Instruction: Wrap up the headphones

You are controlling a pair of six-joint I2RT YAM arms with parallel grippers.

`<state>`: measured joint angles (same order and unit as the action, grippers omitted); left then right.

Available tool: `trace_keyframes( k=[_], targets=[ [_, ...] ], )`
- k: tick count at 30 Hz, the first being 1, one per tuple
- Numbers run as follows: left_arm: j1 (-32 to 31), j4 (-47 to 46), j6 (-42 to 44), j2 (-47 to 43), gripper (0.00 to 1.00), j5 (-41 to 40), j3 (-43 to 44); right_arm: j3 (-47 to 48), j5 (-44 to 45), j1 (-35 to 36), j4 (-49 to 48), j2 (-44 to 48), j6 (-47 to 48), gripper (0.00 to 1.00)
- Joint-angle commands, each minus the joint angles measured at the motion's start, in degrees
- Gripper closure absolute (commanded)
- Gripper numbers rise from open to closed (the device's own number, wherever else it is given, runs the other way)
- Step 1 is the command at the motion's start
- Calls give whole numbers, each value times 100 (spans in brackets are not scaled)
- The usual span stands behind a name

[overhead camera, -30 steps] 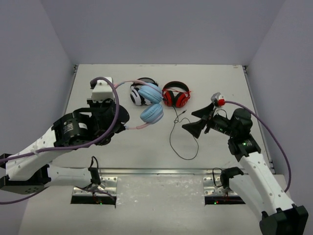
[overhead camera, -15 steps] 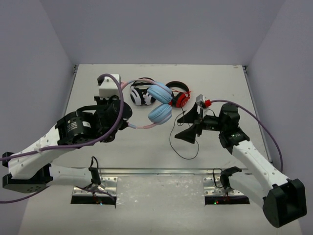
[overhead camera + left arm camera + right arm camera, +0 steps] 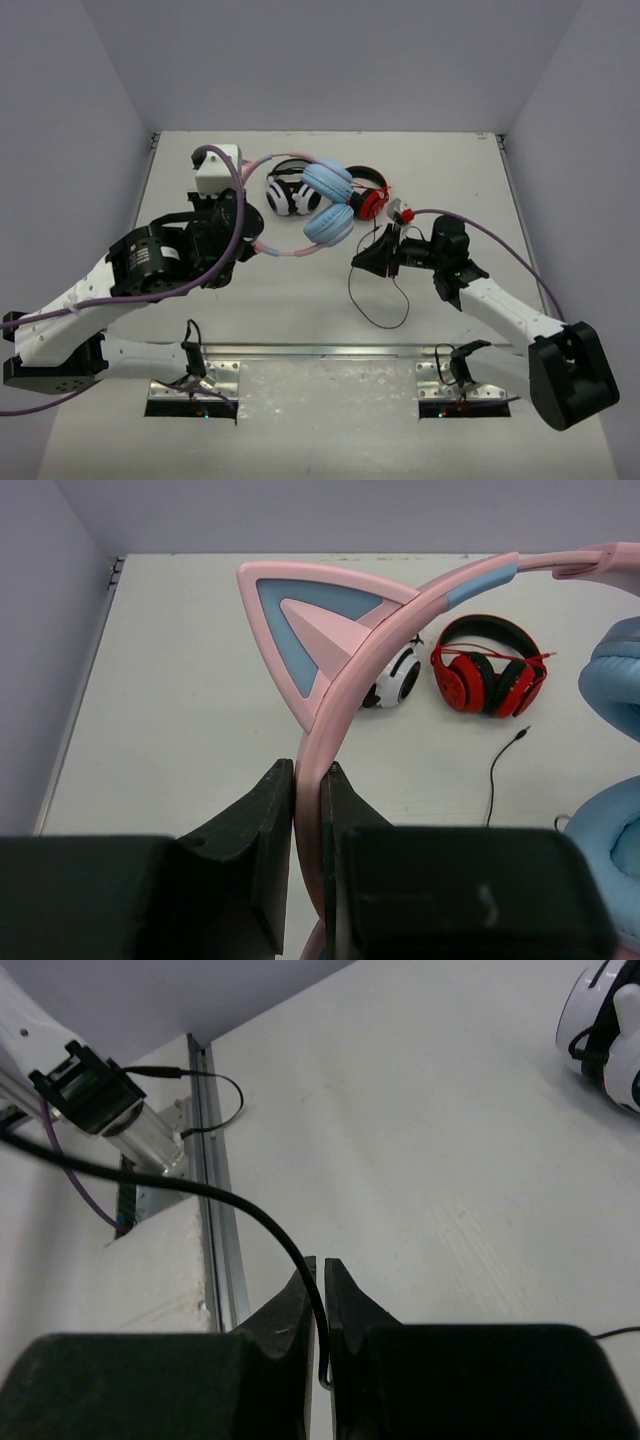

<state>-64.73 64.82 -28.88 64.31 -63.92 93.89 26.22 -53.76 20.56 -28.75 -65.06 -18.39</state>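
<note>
With my left hand (image 3: 308, 775) clamped on the headphones' (image 3: 328, 183) headband (image 3: 400, 605) and my right hand (image 3: 318, 1265) pinching the cable (image 3: 250, 1210) at their four o'clock, nothing was wound yet.

White shells (image 3: 500, 305), black joints (image 3: 150, 262), purple cables (image 3: 236, 228); black left pincer (image 3: 308, 770).

Headphones (image 3: 328, 224) just left of their cable (image 3: 350, 285)
</note>
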Motion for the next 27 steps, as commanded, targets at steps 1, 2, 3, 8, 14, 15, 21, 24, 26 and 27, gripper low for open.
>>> trace_keyframes(
  k=[1,2,3,8,14,15,21,24,26,27],
  targets=[
    [92,-575,-179,-51,95,-498,201,-493,234,19,-623,440,-42,98],
    [127,-662,-170,-59,95,-533,131,-765,434,19,-605,772,-33,99],
    [197,-750,-127,-68,95,-551,69,-906,515,19,-605,958,-33,99],
    [391,-1618,566,-130,97,-946,-868,-1031,2644,27,1018,2372,143,99],
    [391,-3677,2309,-411,100,693,-2803,63,3250,19,2205,2973,854,99],
    [391,-3687,2308,-315,100,932,-2875,329,3083,19,2442,2868,1003,99],
    [41,-3555,3116,449,100,1918,-3280,1596,3178,19,3998,2322,1777,99],
    [-345,-3608,3450,924,100,1971,-3544,1869,2724,19,4272,2173,2102,99],
    [-487,-3573,3486,1248,100,2330,-3465,1852,2038,19,4220,2033,2121,99],
    [-566,-3581,3486,1302,100,2566,-3430,1826,1836,36,4142,1980,2103,99]
  ],
)
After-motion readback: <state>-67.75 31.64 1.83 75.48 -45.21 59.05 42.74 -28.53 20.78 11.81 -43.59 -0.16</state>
